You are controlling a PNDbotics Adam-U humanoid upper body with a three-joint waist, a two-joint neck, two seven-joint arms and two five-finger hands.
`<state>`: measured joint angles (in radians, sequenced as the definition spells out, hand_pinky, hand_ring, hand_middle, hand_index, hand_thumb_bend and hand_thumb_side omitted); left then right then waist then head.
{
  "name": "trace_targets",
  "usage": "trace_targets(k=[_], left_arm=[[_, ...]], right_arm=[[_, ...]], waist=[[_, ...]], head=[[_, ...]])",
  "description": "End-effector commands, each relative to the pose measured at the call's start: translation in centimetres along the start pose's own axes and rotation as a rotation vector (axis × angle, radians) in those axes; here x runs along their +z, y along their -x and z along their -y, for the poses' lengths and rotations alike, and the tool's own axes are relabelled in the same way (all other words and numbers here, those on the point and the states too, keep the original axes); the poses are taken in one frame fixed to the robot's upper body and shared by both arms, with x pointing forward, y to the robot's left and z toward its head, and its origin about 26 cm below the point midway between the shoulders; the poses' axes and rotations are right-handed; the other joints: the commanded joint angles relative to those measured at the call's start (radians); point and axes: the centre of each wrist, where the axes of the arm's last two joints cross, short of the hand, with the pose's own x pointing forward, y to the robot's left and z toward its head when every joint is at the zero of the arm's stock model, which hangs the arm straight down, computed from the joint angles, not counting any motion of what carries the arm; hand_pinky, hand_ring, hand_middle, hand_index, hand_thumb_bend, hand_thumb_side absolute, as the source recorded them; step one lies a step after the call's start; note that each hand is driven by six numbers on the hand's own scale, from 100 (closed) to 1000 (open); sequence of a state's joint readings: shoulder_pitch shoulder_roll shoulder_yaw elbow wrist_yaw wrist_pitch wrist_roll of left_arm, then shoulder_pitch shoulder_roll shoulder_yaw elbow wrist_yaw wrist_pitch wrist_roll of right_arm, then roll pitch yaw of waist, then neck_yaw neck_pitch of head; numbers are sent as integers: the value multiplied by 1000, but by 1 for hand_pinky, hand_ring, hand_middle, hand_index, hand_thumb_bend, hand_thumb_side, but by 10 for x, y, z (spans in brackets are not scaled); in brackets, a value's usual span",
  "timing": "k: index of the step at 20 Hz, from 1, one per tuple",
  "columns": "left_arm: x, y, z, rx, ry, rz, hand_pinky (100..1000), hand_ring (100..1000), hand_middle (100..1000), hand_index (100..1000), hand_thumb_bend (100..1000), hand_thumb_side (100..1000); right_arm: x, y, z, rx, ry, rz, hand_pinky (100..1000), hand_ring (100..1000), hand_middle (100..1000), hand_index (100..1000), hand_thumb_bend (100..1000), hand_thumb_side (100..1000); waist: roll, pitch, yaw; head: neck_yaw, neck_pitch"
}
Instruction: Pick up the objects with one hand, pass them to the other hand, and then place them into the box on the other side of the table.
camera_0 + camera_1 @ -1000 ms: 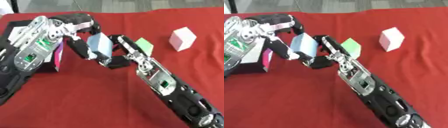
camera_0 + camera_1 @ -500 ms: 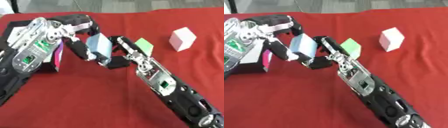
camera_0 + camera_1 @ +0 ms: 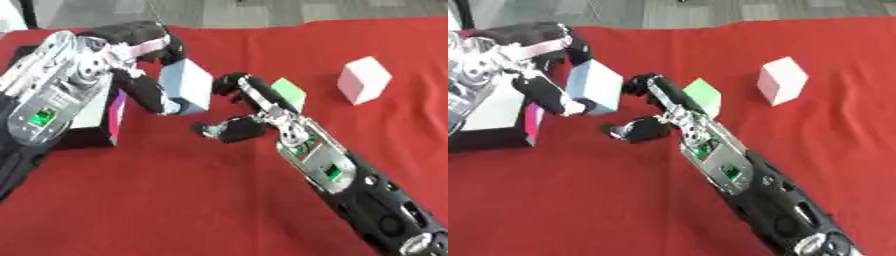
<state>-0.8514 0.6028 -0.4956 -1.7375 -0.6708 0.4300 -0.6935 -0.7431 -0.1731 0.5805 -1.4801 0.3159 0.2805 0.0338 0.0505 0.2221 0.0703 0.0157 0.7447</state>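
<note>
My left hand is shut on a pale blue cube and holds it above the red table, just right of the box. My right hand sits right beside the cube with fingers and thumb spread, apart from it and holding nothing. A green cube rests on the cloth just behind the right hand, partly hidden by its fingers. Farther right stands a white cube.
The box at the left edge has a white top and a magenta side. The red cloth covers the table; grey floor shows beyond its far edge. My right forearm crosses the lower right.
My left hand has moved the blue cube a little away from my right hand; a gap now shows between them. The left hand keeps hold of the cube.
</note>
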Motion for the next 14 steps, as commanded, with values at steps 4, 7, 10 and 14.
trace_targets(k=[4, 7, 10, 14], left_arm=[[5, 10, -9, -11, -26, -40, 722, 708, 409, 449, 310, 100], [6, 13, -9, -6, -33, -51, 721, 707, 407, 447, 306, 100], [10, 19, -11, 14, -57, -70, 719, 707, 403, 442, 286, 100], [22, 29, -20, 70, -141, -113, 715, 705, 396, 435, 253, 100]], right_arm=[[1, -7, 10, 51, 13, 67, 753, 807, 716, 853, 648, 118], [2, -7, 12, 58, 14, 76, 752, 807, 715, 853, 646, 118], [2, -8, 14, 60, 22, 79, 751, 806, 715, 851, 641, 116], [3, -7, 16, 50, 35, 73, 749, 807, 714, 849, 626, 119]], waist=[[2, -18, 0], [2, -18, -1], [1, -18, -1], [2, -17, 0]], head=[[5, -9], [6, -8], [5, -8], [5, -9]])
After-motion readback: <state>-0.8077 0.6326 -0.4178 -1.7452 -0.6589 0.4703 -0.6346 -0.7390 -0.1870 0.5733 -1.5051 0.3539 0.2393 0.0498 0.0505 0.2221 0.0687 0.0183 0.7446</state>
